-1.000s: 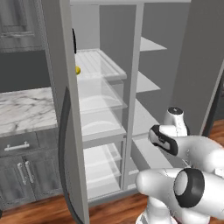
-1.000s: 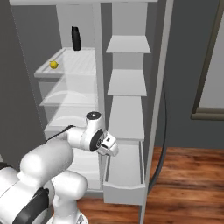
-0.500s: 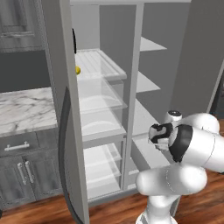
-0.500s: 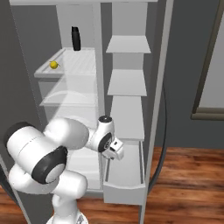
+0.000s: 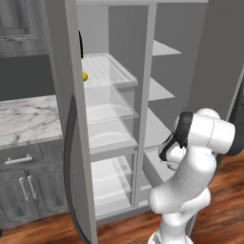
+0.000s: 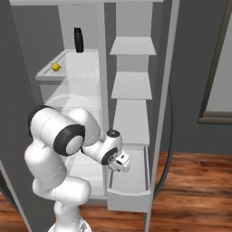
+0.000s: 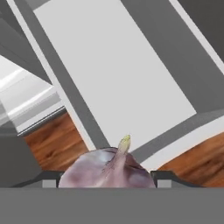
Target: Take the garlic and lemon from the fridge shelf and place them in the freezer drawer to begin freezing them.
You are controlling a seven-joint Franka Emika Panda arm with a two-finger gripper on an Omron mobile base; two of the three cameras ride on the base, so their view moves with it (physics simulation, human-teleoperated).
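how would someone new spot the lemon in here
Look inside the open fridge at its top ribbed white fridge shelf. Near the shelf's front left corner sits the lemon, a tiny bright yellow ball. The only thing near it is a tall dark bottle farther back.

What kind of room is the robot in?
Probably a kitchen: a tall open grey fridge with a ribbed white shelf, a marble-topped counter over grey cabinets, and a small yellow lemon on that shelf.
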